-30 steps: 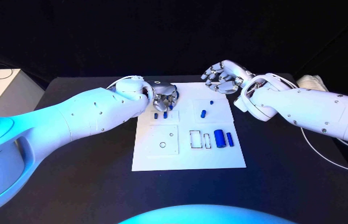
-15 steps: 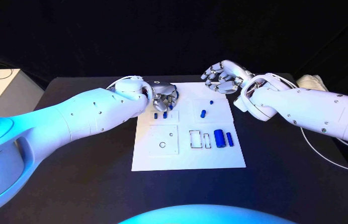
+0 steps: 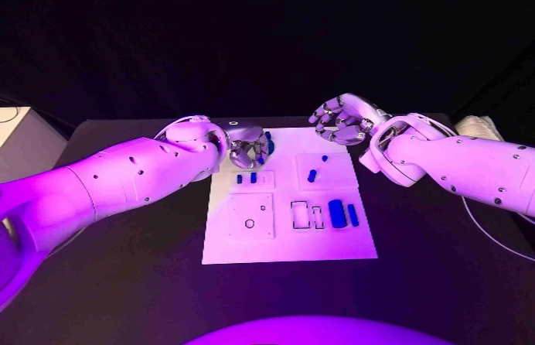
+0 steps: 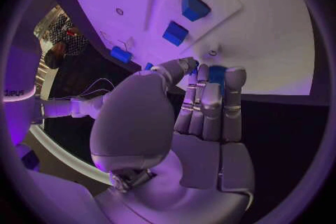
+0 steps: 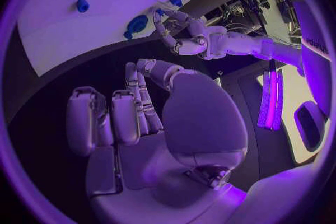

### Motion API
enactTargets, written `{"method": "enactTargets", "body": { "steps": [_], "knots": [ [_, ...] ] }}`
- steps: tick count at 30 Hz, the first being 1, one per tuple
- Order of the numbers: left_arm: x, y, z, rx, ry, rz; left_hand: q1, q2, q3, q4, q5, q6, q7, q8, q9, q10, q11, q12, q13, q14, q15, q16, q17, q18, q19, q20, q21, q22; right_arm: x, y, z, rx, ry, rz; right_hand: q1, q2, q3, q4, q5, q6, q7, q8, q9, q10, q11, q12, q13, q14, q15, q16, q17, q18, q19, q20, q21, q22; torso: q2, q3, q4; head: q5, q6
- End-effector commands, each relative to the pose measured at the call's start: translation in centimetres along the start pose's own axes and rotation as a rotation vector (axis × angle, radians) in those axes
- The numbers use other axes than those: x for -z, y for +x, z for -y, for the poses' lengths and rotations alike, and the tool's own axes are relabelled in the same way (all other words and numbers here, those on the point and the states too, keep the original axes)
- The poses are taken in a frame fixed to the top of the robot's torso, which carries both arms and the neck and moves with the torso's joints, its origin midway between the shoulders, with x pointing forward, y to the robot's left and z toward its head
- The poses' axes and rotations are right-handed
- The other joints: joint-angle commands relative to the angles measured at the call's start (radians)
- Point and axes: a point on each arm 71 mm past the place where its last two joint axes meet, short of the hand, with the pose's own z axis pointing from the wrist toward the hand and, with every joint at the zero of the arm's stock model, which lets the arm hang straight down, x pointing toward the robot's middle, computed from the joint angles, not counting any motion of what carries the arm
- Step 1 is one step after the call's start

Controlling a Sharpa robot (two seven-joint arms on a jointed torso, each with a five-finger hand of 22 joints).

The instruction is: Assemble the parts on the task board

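1. Left hand (image 3: 250,150): fingers pressed together, pinching a small blue part (image 4: 217,75) between thumb and fingertips (image 4: 234,74); in the head view the part (image 3: 267,142) stands out beside the fingers, above the far edge of the task board (image 3: 290,244).
2. Right hand (image 3: 343,121): fingers curled inward, holding nothing that can be seen; it hovers off the board's far corner.
3. Handling, judged: the part looks rigid, light and smooth-sided, likely moulded plastic; slip within the pinch is the main risk, breakage unlikely; best taken across its sides, leaving the free end clear for seating.
4. Remaining parts lie on the board, well apart from the right hand: two short pieces (image 3: 245,179) nearest the left fingers, a larger cylinder (image 3: 337,213) further off.
5. Obscured: the fingers cover most of the held part, so its shape and orientation cannot be told; which recess suits it is undetermined.
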Motion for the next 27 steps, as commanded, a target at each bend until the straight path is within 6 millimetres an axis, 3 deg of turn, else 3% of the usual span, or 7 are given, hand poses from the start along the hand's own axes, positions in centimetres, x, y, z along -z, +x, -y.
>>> {"method": "enactTargets", "body": {
  "steps": [1,4,17,27],
  "knots": [
    [0.4,-0.5,0.1,0.056,0.019,0.036,-0.003,0.003,0.007,-0.002,-0.003,0.004,0.002,-0.002,-0.001,0.008,0.000,-0.003,-0.001,0.007,-0.001,0.004,0.001,-0.019,0.008,0.003,0.005,0.001,0.0,0.0,0.1,-0.001,0.005,-0.008,0.001,0.002,-0.001,0.002,0.007,-0.001,0.006,-0.004,-0.001,0.006,0.001,-0.003,-0.001,0.017,0.000,0.004,0.001,0.016,0.039,-0.002,0.002,0.060,-0.001,-0.0007,0.0021,-0.001,-0.001],
    [1.1,-1.0,-0.2,0.083,0.018,0.051,-0.004,0.003,0.007,-0.002,-0.003,0.004,0.003,-0.003,0.000,0.009,0.000,-0.008,-0.001,0.009,0.000,0.006,0.004,-0.020,0.009,0.003,0.006,0.003,0.1,-0.1,0.2,0.000,0.008,-0.006,0.001,0.002,-0.001,0.002,0.007,-0.001,0.006,-0.004,-0.001,0.006,0.001,-0.003,-0.001,0.017,0.000,0.004,0.001,0.016,0.039,-0.002,0.002,0.060,-0.002,-0.0006,0.0043,-0.001,-0.002],
    [3.1,-1.6,-2.3,0.111,-0.034,0.043,-0.007,0.001,0.007,-0.002,-0.003,0.005,0.003,-0.005,0.001,0.012,0.002,-0.016,-0.003,0.007,0.001,0.004,-0.002,-0.019,0.006,0.004,0.004,0.000,0.2,-0.3,0.5,0.002,0.015,-0.003,0.001,0.002,-0.002,0.002,0.007,0.000,0.006,-0.004,-0.001,0.008,0.001,-0.005,-0.003,0.016,-0.001,0.004,0.000,0.016,0.039,-0.002,0.001,0.059,0.000,-0.0007,0.0035,0.004,-0.004],
    [3.1,-1.4,-3.2,0.099,-0.059,0.030,-0.007,0.001,0.007,-0.002,-0.003,0.005,0.004,-0.007,0.001,0.014,0.002,-0.020,-0.003,0.006,0.001,0.004,-0.004,-0.019,0.005,0.004,0.004,0.000,0.2,-0.3,0.4,0.001,0.011,-0.003,0.001,0.002,-0.002,0.002,0.007,0.000,0.006,-0.004,-0.001,0.008,0.001,-0.005,-0.003,0.016,-0.001,0.004,0.000,0.016,0.039,-0.002,0.001,0.059,0.002,-0.0008,-0.0011,0.012,-0.006]
  ]
}}
